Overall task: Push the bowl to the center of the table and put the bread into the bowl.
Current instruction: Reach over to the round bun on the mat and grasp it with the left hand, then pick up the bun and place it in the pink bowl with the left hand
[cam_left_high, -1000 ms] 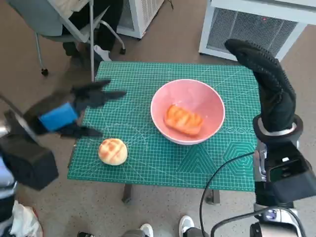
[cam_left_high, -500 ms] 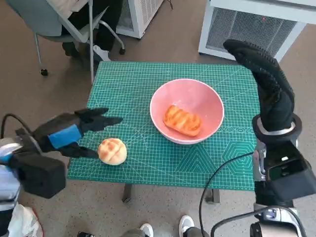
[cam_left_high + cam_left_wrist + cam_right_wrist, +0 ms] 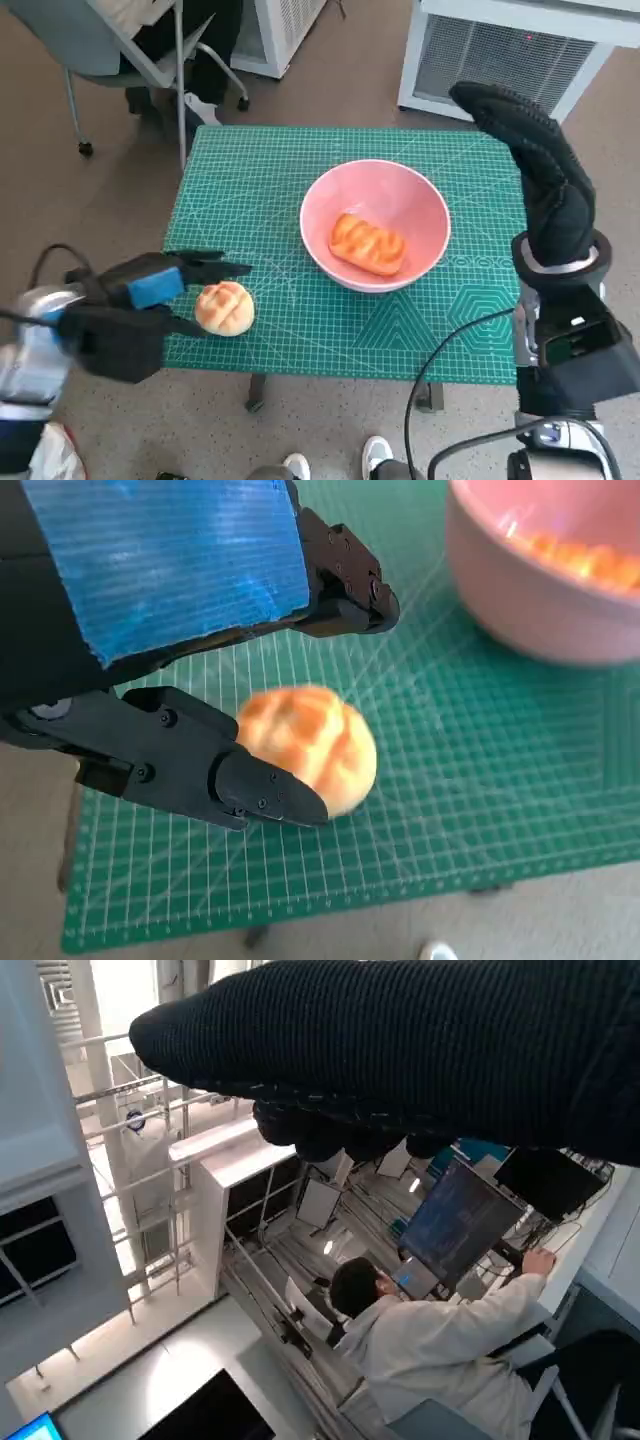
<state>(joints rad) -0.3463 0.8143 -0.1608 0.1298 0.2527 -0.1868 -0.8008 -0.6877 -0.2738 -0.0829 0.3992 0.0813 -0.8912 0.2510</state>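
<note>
A pink bowl [image 3: 375, 225] stands near the middle of the green mat [image 3: 300, 170] with an oblong glazed bread [image 3: 367, 243] inside it. A round golden bun [image 3: 224, 307] lies near the mat's front left corner. My left hand [image 3: 170, 285] is spread around the bun, fingers apart on either side of it; the left wrist view shows the bun [image 3: 310, 745] between the black fingers [image 3: 230, 775], not clearly gripped. The bowl's rim [image 3: 540, 620] shows beyond. My right hand [image 3: 535, 160] is raised upright past the table's right edge, holding nothing.
A chair [image 3: 120, 50] and a person's feet stand beyond the table's far left corner. White appliances [image 3: 520, 60] stand behind the table. Shoes [image 3: 375, 455] show near the front edge. A person at a monitor [image 3: 420, 1330] appears in the right wrist view.
My left hand has dropped and moved toward the front of the table, closing in on the round bun from the left. The right hand, bowl and breads have stayed put.
</note>
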